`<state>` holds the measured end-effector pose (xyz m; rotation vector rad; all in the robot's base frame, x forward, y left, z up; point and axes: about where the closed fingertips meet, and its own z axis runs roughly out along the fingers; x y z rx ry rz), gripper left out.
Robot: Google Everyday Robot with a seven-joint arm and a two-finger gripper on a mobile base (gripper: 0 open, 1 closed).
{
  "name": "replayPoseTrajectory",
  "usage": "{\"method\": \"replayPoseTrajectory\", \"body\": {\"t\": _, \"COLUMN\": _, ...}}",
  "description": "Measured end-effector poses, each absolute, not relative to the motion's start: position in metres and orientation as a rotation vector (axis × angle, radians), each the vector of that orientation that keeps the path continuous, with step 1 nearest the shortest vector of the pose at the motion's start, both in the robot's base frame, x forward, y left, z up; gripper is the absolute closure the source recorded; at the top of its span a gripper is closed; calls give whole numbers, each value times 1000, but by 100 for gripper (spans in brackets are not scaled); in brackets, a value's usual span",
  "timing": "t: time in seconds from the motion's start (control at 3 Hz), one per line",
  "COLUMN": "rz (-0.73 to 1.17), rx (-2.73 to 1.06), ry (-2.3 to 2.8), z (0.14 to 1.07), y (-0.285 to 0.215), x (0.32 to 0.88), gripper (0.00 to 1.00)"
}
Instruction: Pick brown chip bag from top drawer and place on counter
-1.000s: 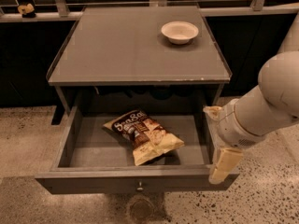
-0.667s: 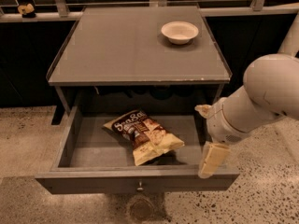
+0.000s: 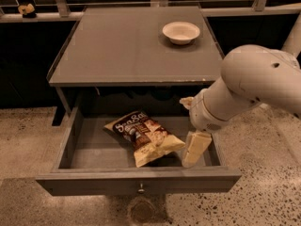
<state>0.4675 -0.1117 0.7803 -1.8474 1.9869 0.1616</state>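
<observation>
The brown chip bag lies crinkled in the middle of the open top drawer, dark panel with white script up, pale end toward the front. My gripper hangs over the drawer's right side, just right of the bag and not touching it. It is open and empty: one cream finger points down into the drawer, the other tip shows near the counter's front edge. The grey counter is above the drawer.
A small white bowl stands on the counter's back right. The drawer's grey front with its round knob faces me. Speckled floor lies around the cabinet. A dark railing runs behind.
My arm and gripper have moved left, from the drawer's right wall into the drawer's right side, closer to the chip bag. The bag and bowl have not moved.
</observation>
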Motion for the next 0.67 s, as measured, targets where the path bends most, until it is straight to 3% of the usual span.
{"method": "replayPoseTrajectory", "body": {"t": 0.67, "rz": 362, "rx": -1874, "ry": 1930, "z": 780, "y": -86, "x": 482, "gripper": 0}}
